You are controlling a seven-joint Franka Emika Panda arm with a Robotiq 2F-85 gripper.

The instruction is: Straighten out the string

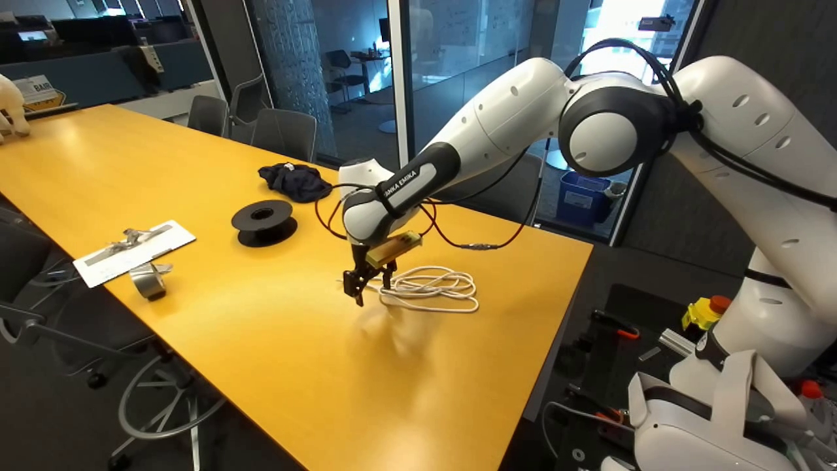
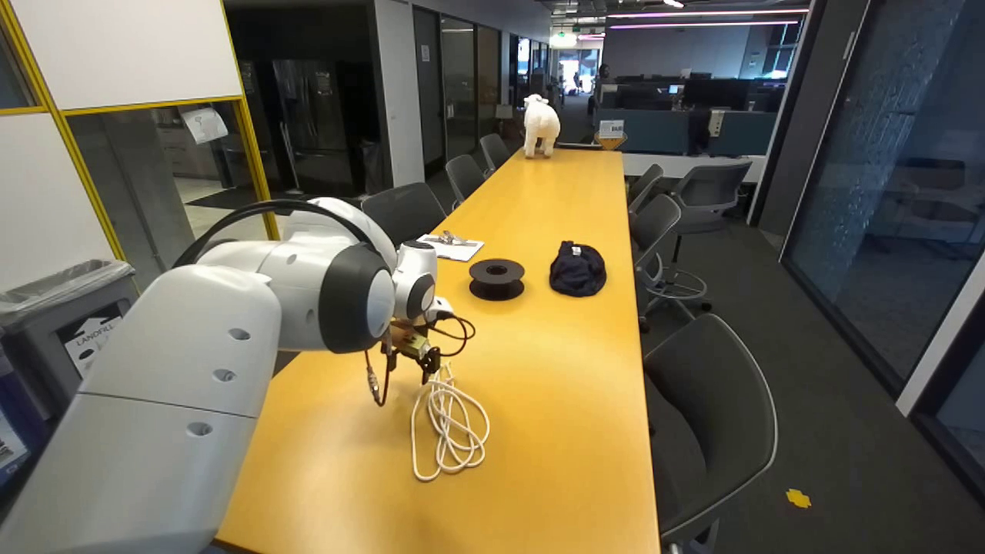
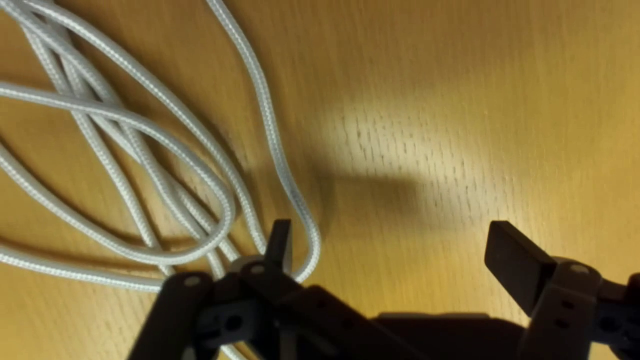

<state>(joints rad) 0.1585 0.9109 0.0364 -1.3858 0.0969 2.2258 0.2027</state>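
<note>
In the wrist view, the gripper (image 3: 392, 240) held nothing, its jaws wide apart. Beyond, toward ten o'clock, the string (image 3: 137, 121) lay in crossed loops on the table (image 3: 500, 100); no straightening seemed done, all the work remained.

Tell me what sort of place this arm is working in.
Probably a shared office, perhaps a research one: a long table lined with chairs, and monitors in the background past its far end.
</note>
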